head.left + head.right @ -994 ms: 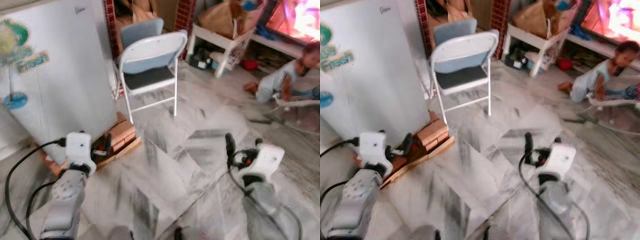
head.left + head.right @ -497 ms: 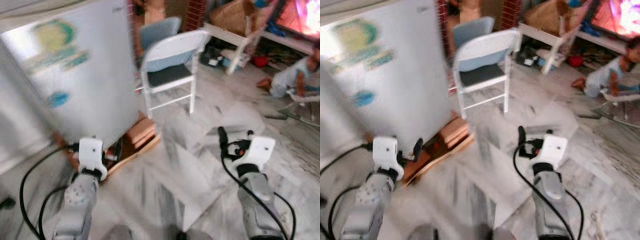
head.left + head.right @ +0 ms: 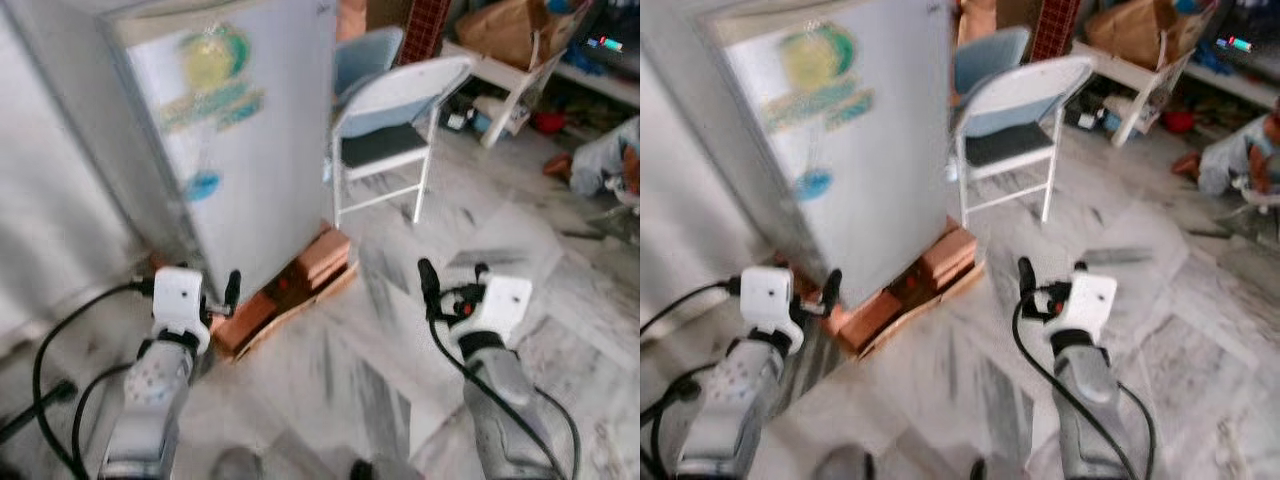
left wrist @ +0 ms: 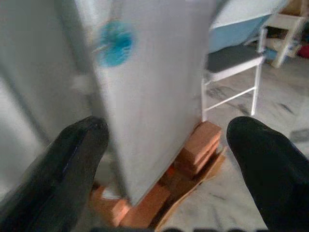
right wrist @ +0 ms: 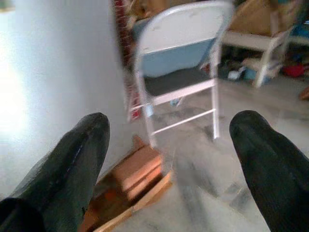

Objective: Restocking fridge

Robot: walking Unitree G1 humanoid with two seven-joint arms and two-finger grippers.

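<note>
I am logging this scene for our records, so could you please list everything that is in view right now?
Fridge: one, white with green and blue stickers, door closed, standing on the bricks.
Bricks: several, reddish, on a wooden board under the fridge.
Folding chair: one, white frame, dark seat, right of the fridge.
Low table: one, white, far right, a brown bag on top.
Person: one, on the floor at the right edge.
Floor: grey marble tiles.
Left gripper: black fingers open, empty, pointing at the fridge base.
Right gripper: black fingers open, empty, held over the floor.
</note>
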